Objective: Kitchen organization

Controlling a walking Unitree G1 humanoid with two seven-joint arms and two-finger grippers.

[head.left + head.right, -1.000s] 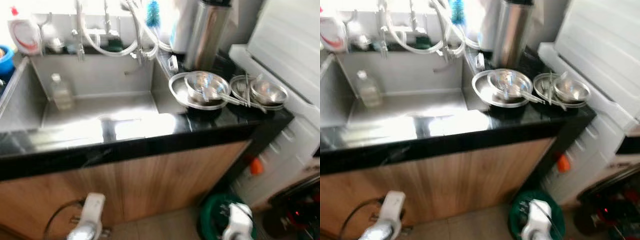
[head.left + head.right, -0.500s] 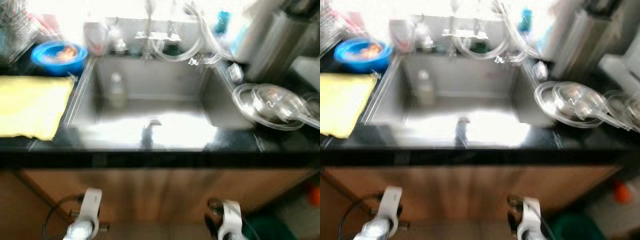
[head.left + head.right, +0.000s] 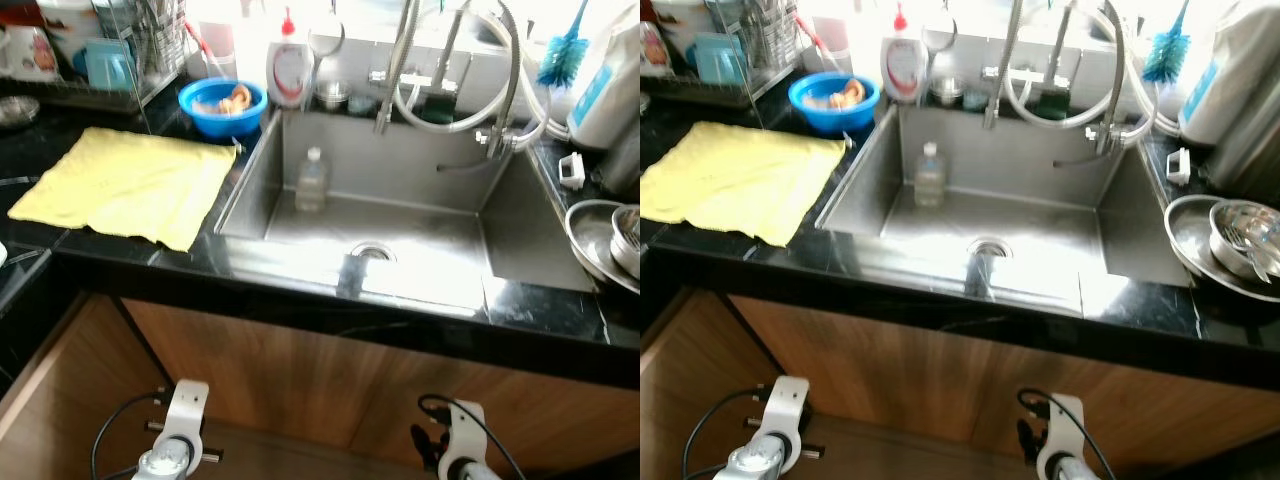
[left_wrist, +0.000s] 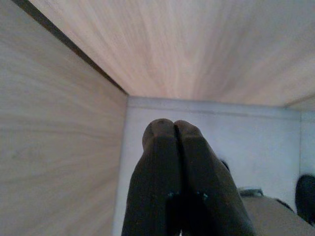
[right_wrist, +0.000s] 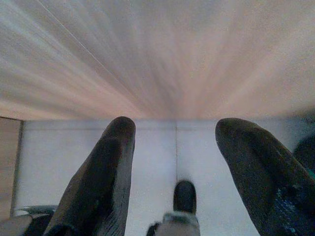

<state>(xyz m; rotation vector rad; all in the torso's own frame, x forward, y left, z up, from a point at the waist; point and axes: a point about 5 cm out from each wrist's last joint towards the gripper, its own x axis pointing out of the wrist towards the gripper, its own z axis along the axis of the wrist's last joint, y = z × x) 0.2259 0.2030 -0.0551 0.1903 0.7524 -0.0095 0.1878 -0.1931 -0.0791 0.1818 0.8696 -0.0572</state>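
Steel sink [image 3: 520,230] holds a bottle [image 3: 311,181], seemingly clear plastic.

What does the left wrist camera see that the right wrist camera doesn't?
Left wrist view: the left gripper with its black fingers pressed together, and a corner where two wood panels meet. Right wrist view: the right gripper with its fingers spread apart, and a thin seam in the floor. Both: the wood cabinet and pale floor beyond the fingers.
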